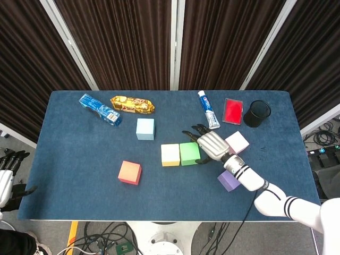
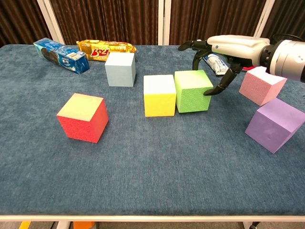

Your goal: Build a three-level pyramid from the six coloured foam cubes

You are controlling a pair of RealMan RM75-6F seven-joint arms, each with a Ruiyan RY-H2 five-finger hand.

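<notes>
The right hand arched over the green cube, fingers curled down at its right side and far edge, gripping it. The cube sat on the table, touching the yellow cube. The left hand hung off the table's left edge, fingers apart. Large red lettering showed on the yellow snack packet.
</notes>
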